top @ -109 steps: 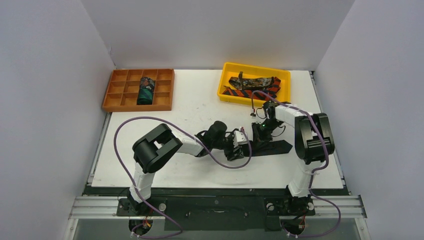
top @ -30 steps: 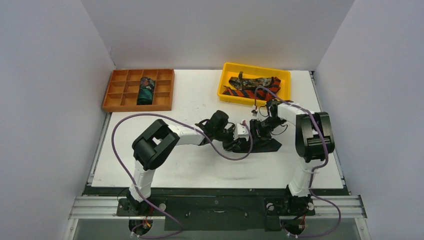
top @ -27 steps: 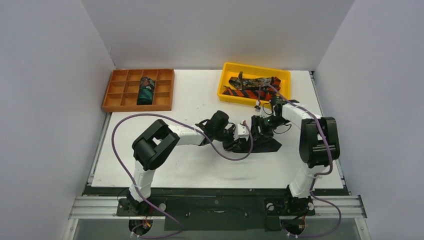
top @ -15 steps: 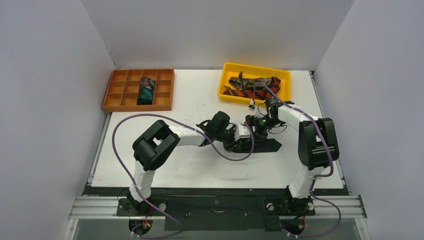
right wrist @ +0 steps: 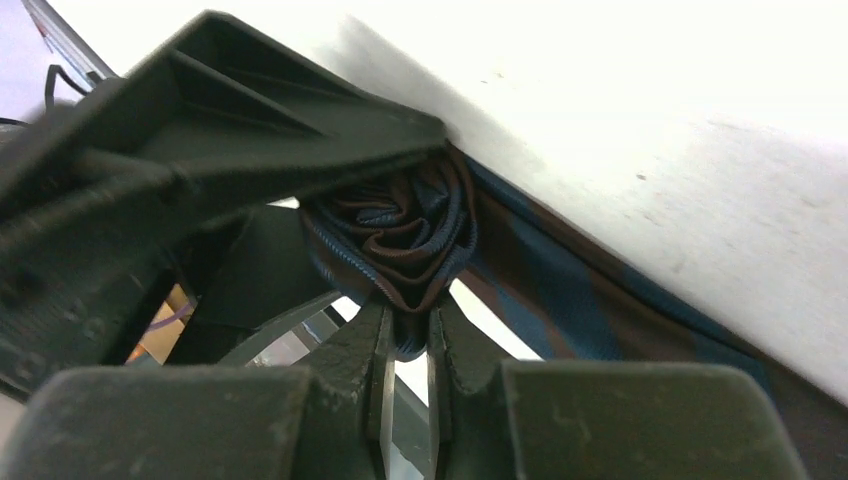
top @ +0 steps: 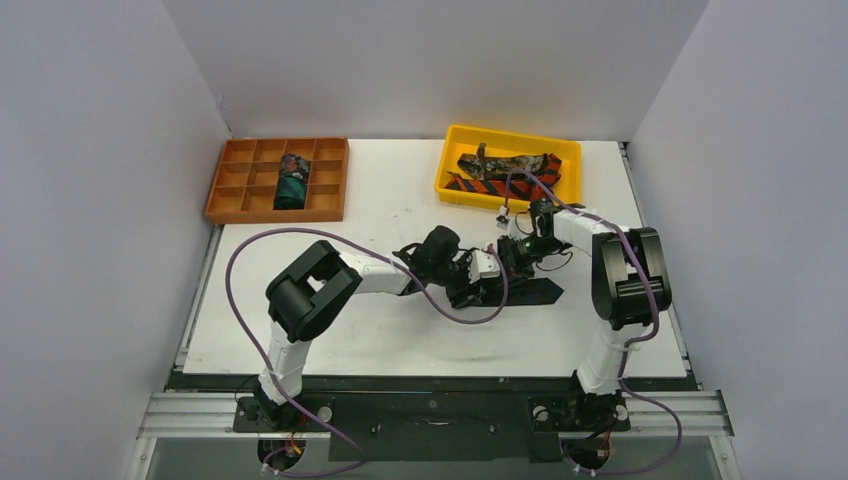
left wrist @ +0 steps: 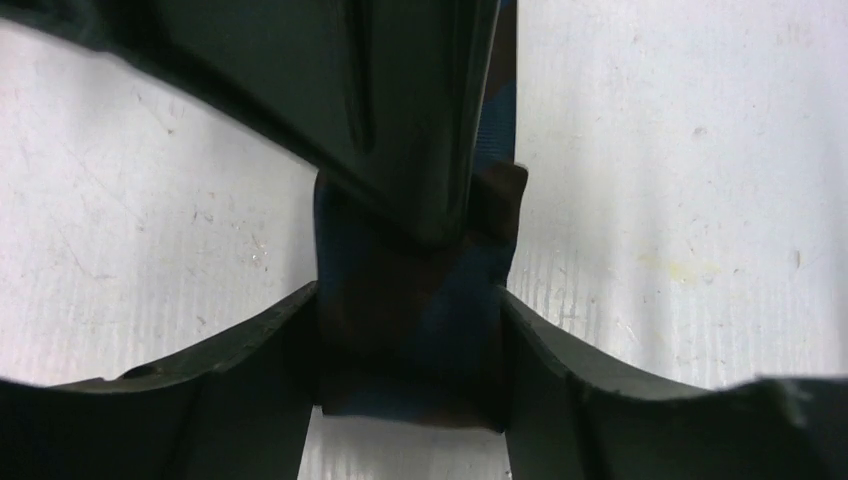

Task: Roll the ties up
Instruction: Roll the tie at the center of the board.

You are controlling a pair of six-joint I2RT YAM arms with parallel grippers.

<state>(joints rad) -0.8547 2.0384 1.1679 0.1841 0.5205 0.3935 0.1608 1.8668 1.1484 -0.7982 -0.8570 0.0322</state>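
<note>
Two arms meet right of mid-table in the top view, over the navy tie (top: 540, 292), which lies on the table (top: 380, 330) with its pointed end pointing right. Finger state is unreadable from up there because the arm links cover the contact. What do the wrist views give? (RK)

Left wrist: the left gripper (left wrist: 410, 345) straddles the tie across its width. Both inner finger faces touch the fabric edges, but it is not clamped on it. A dark finger of the other arm comes in from above and hides the tie's farther part. (JL)

Right wrist? (RK)

It is the only view with the roll end-on, showing several tight turns, navy with a brownish sheen. The right gripper (right wrist: 405, 335) is nearly closed, pinching a fold at the roll's underside. One left-arm finger lies across the top of the roll. The unrolled length runs off right along the table. (JL)

Surroundings, top view only:
- Yellow bin (top: 508, 132), far right, holds the mottled brown tie (top: 510, 163) and, nearer, the red-orange striped tie (top: 480, 187).
- Purple cables (top: 300, 233) trail from both arms, and the right one crosses the bin's near side.
- Orange tray (top: 345, 180), far left, has the dark teal roll (top: 292, 182) in its middle column. (RK)
</note>
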